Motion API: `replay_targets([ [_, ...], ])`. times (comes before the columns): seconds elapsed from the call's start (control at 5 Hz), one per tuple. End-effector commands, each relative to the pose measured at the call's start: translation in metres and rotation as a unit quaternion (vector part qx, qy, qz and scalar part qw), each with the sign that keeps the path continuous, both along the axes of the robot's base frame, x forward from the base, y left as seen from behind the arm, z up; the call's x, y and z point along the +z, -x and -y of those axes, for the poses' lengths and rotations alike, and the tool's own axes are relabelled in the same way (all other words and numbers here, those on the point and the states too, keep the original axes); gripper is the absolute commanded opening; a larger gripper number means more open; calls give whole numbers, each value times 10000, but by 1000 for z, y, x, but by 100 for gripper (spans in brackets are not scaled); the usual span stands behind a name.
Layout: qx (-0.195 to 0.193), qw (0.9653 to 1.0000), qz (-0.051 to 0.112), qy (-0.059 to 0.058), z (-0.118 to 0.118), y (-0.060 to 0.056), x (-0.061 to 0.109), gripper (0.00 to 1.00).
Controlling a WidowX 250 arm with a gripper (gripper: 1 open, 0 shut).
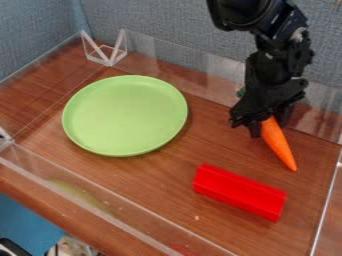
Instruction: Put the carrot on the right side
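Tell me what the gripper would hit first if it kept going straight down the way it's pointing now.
Probably the wooden table. The gripper points steeply down, shut on the carrot, whose tip seems to be at or near the surface; depth is unclear.

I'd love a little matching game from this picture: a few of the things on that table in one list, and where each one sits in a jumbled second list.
Things:
1. green plate
2. carrot
3. red block
4. clear stand

Places:
A. far left corner of the table
B. near edge, right of centre
C. left half of the table, lying flat
D. right side, its top end pinched in the robot's hand

Pairs: 1-C, 2-D, 3-B, 4-A
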State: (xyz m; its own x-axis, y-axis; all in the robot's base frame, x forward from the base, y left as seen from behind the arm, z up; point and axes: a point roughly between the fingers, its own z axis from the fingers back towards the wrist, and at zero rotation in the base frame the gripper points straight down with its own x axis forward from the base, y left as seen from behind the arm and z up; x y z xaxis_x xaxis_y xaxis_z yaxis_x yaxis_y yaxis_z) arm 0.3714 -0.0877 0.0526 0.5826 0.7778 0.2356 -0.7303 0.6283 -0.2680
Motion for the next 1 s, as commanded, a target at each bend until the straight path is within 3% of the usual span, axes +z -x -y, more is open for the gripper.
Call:
replay_targets([
  [0.0, -192, 9997, 149, -4, 5, -12, 5, 100],
  [0.4, -596, 9981, 119, -47, 15, -28, -7, 100],
  [0.8, -702, 9972, -31, -253, 1, -27, -13, 100],
])
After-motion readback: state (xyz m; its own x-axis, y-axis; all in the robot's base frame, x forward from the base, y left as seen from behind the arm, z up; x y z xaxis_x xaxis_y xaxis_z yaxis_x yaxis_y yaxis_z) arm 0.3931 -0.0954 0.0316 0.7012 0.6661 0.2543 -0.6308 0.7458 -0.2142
